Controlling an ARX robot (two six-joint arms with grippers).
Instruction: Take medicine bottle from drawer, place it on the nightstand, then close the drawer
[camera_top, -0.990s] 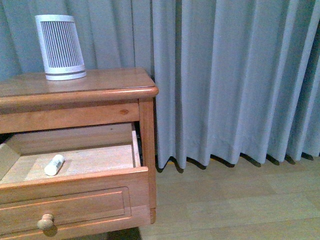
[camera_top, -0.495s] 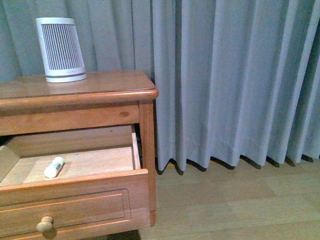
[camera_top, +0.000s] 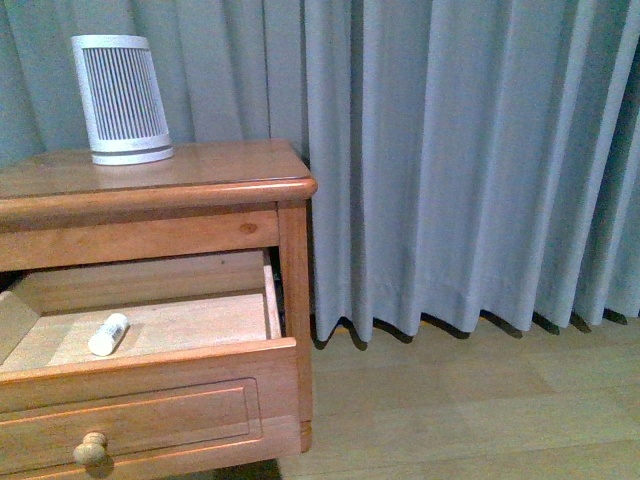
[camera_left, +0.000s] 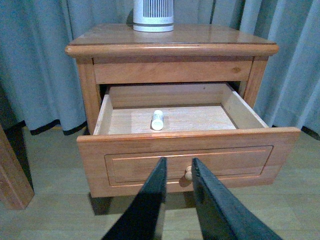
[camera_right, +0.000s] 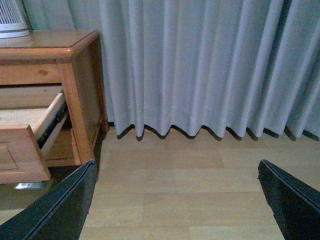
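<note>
White medicine bottle (camera_left: 157, 120) lies flat in open drawer (camera_left: 125, 160). Left gripper (camera_left: 178, 167) narrowly parted, near side: advise widen, straddle bottle crosswise. Right gripper (camera_right: 177, 172) spread wide.

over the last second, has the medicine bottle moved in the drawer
No. Judged against the front panel of the drawer, the medicine bottle lies in the same spot at the same angle; the whole view just shifted slightly.

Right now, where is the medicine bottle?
In the front view, lower left, the medicine bottle lies on its side on the pale floor of the open drawer, touching no wall. The left wrist view shows it mid-drawer, behind the knob.
</note>
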